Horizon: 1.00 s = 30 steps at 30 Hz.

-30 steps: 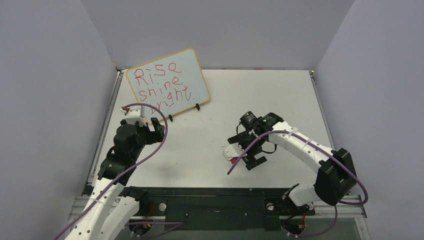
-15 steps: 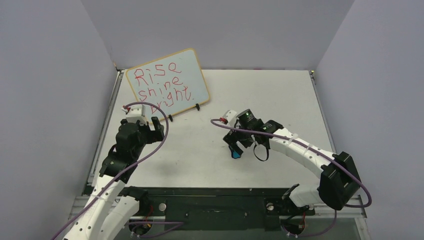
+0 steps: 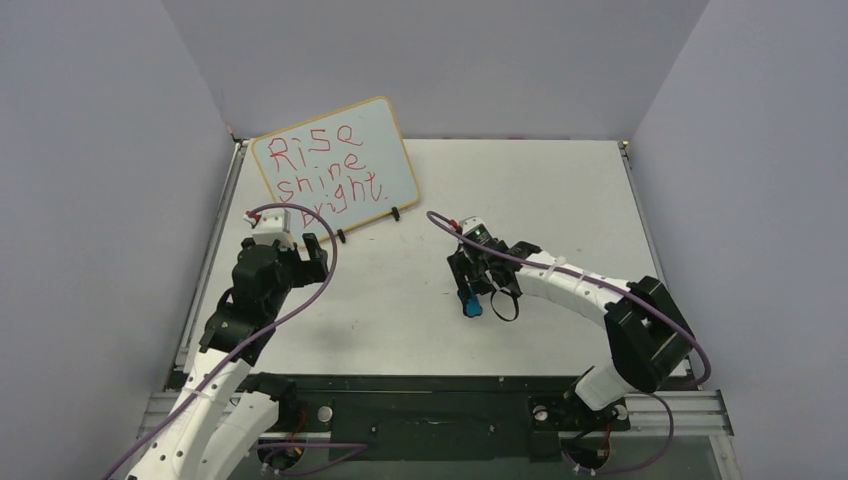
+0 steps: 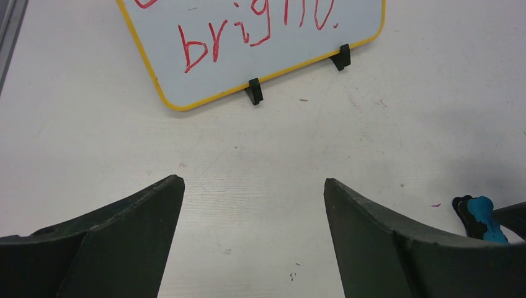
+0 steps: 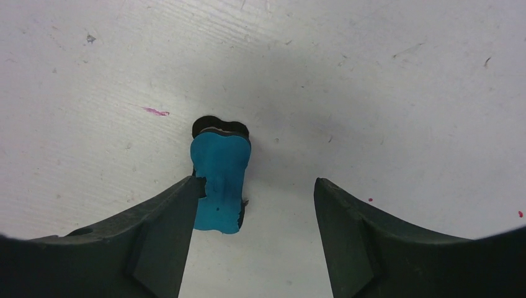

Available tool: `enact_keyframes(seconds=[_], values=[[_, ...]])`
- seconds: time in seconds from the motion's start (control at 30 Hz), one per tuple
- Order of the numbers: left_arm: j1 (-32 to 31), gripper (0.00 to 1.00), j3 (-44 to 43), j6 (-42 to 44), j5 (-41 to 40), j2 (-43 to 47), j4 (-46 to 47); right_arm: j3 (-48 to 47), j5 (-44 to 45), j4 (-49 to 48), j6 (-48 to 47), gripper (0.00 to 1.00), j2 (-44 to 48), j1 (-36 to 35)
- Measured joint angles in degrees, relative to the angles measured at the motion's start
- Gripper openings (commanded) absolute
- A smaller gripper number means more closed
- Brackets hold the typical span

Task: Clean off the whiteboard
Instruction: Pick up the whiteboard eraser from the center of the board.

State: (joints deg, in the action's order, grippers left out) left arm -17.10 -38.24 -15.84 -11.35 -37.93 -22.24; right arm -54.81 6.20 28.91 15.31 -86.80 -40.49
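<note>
A small blue eraser [image 5: 218, 180] w/ a black underside lies on the white table [image 3: 560, 190] just right of centre in the top view. Its long axis runs up-down in the right wrist view. The right gripper [image 5: 256, 186] straddles it, not clamped: the eraser touches the frame-left finger, w/ a clear gap to the other finger. A short pink smear [image 5: 155, 112] marks the table to the upper left of the eraser. The left gripper [image 4: 254, 183] hangs spread wide over bare table w/ nothing btwn its fingers, pointing at the board's lower edge. The whiteboard [image 3: 333, 168] sits at the upper left of the top view, at the table's far-left corner. It is propped on two black stand feet [image 4: 253, 92] and leans back, so its glossy face w/ red handwriting ("Rise shine bright") faces the arms. Its long axis runs approx left-right, w/ the right end higher in the frame. The frame is thin and yellow, w/ rounded corners. In the top view the left arm's wrist and its looping purple cable [image 3: 322, 285] overlap the board's lower-left corner and hide part of the last word. Board and eraser are well apart.
</note>
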Motion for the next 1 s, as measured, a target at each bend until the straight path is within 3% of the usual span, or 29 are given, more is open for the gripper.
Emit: enact_keyframes(seconds=[0.27, 0.4, 0.6, 0.83, 1.0], values=[[0.00, 0.82, 0.00, 0.02, 0.00, 0.15, 0.07, 0.20, -5.09, -1.20, 2.23, 0.64, -4.00, 0.07], [0.00, 0.82, 0.00, 0.02, 0.02, 0.20, 0.17, 0.28, -6.95, -1.51, 2.60, 0.59, -6.25, 0.07], [0.00, 0.82, 0.02, 0.04, 0.04, 0.26, 0.20, 0.39, -7.65, -1.79, 2.60, 0.38, -8.11, -0.09], [0.00, 0.81, 0.02, 0.20, 0.04, 0.31, 0.22, -0.31, -7.10, -2.21, 1.01, 0.00, -9.33, -0.48], [0.00, 0.81, 0.02, 0.20, 0.07, 0.55, 0.22, -2.23, -5.60, -0.04, -3.80, 0.00, -9.60, -0.37]])
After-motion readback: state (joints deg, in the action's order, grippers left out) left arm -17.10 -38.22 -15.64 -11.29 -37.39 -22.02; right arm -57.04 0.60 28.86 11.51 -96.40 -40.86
